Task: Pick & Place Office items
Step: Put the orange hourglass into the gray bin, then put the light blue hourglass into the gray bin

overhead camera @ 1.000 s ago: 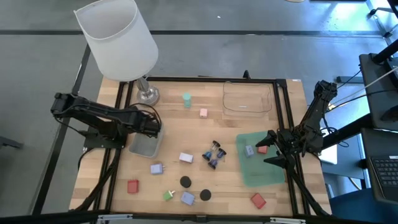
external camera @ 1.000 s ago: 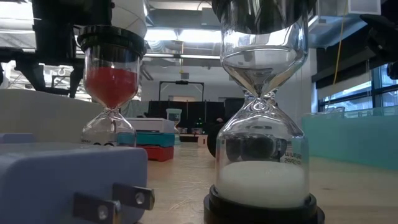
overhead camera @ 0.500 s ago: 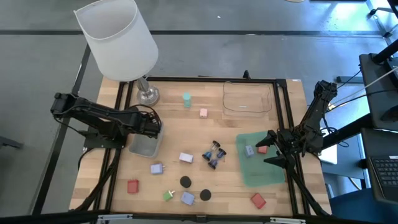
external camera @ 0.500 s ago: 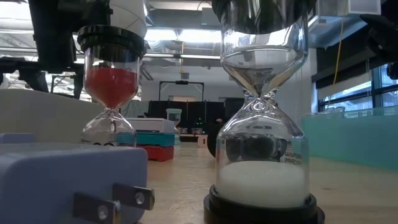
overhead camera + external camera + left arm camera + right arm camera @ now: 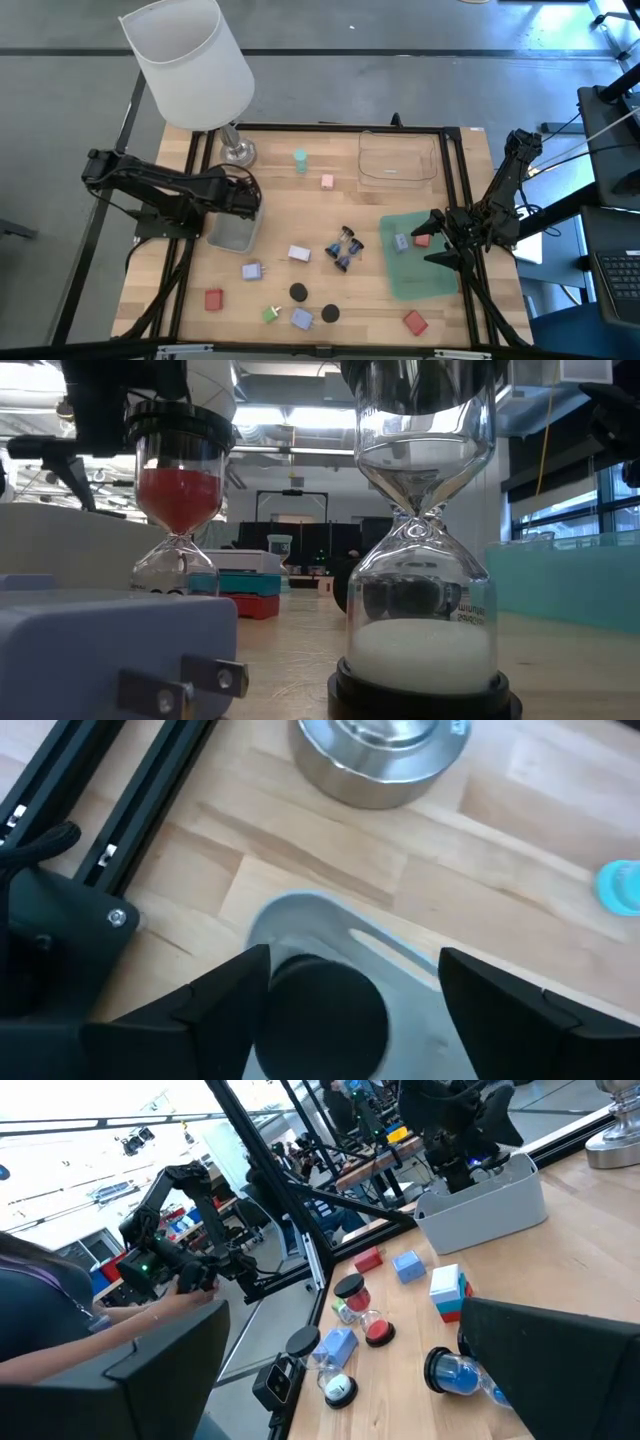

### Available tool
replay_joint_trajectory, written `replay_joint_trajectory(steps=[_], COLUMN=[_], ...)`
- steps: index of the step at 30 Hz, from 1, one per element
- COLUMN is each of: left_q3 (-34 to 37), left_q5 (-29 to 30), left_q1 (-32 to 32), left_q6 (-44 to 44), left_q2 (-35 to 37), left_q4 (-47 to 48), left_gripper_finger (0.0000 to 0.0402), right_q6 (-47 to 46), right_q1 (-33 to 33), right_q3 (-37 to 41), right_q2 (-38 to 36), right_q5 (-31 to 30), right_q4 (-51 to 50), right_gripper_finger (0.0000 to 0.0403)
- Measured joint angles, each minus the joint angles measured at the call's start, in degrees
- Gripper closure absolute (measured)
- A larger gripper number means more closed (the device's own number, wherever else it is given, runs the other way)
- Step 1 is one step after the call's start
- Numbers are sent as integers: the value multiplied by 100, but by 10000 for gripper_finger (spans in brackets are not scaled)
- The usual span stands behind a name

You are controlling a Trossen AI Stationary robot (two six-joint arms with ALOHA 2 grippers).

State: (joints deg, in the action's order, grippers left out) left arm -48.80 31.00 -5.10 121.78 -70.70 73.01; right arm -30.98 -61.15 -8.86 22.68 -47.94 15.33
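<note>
A: What takes up the most room?

B: The wooden table (image 5: pixel 300 215), then the white-shaded lamp (image 5: pixel 187 62) at its far left corner, its metal base (image 5: pixel 380 755) standing on the wood. Next come three containers: a clear tray (image 5: pixel 398 158) at the far side, a translucent green tray (image 5: pixel 420 272) on the right, and a grey bin (image 5: pixel 232 234) on the left.

A: And the arms?

B: The left gripper (image 5: pixel 248 197) hangs over the grey bin's far end. Its fingers (image 5: pixel 200 1005) stand apart, and a black round cap (image 5: pixel 322 1015) shows between them above the bin (whether a finger touches the cap, I cannot tell). The right gripper (image 5: pixel 432 238) sits over the green tray with its fingers spread wide and nothing between them.

A: Where are the office items?

B: Scattered. A lilac-blue block (image 5: pixel 401 242) and a red block (image 5: pixel 421 240) lie in the green tray. Small sand timers (image 5: pixel 345 250) lie at the table's middle. Near them are a white block (image 5: pixel 299 254) and a lilac-blue plug block (image 5: pixel 251 270). At the near edge lie red blocks (image 5: pixel 214 299), two black caps (image 5: pixel 299 292) and a small green bit (image 5: pixel 270 315). A teal bit (image 5: pixel 300 159) and a pink block (image 5: pixel 327 181) sit on the far side.
</note>
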Motion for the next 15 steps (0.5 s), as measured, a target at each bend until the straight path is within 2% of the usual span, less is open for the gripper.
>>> replay_joint_trajectory(steps=[15], left_q3=[-931], left_q5=[46], left_q1=[0], left_q6=[-405], left_q2=[0], left_q4=[125], left_gripper_finger=[14], right_q6=[-1], right_q1=[0], right_q3=[2], right_q2=[-2], right_q5=[0], right_q4=[0], right_gripper_finger=[3])
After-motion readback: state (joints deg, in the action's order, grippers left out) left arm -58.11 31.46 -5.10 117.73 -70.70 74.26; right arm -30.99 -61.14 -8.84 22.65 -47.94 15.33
